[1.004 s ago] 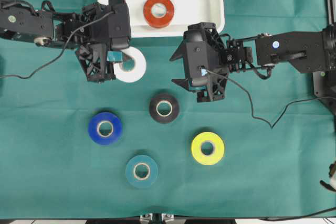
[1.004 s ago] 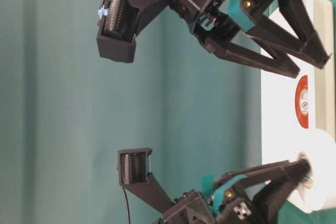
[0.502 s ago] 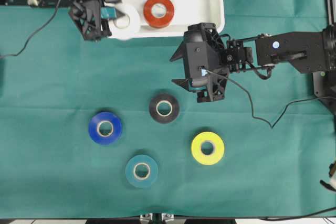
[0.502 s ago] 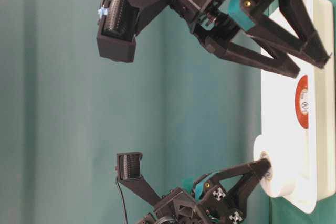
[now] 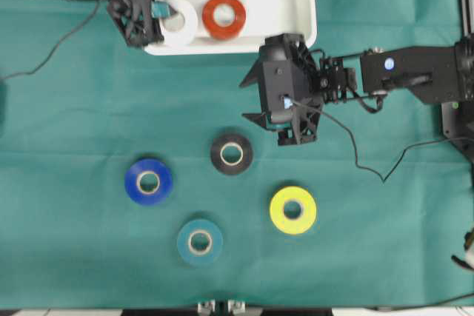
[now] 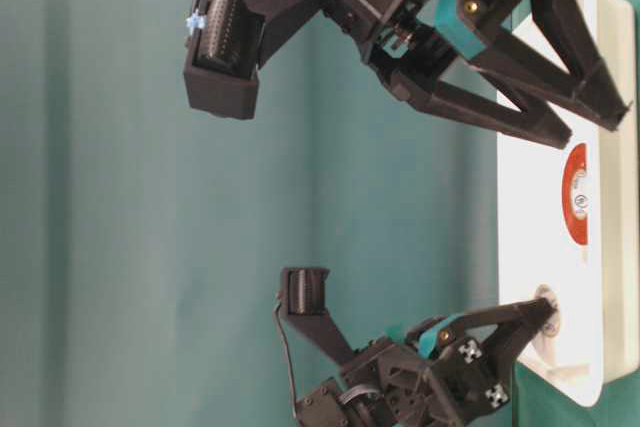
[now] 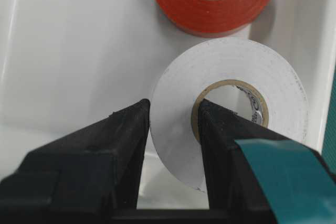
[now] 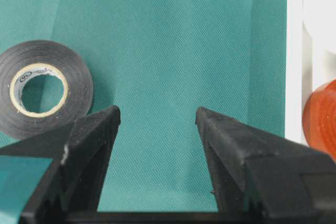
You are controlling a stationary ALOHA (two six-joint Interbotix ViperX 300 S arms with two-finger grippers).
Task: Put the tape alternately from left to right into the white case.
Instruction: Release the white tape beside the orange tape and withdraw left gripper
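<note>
Green surface (image 5: 74, 109): my left tool (image 7: 170, 129) grips the white roll (image 7: 231, 108) inside the white case (image 5: 296, 5), beside the red-orange roll (image 5: 224, 15); release comes next. My right tool (image 8: 157, 124) stands open.

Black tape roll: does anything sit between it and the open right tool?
Nothing visible does. The right tool hangs open over bare green cloth, with the black tape roll just beside it; the other loose rolls lie farther off.
</note>
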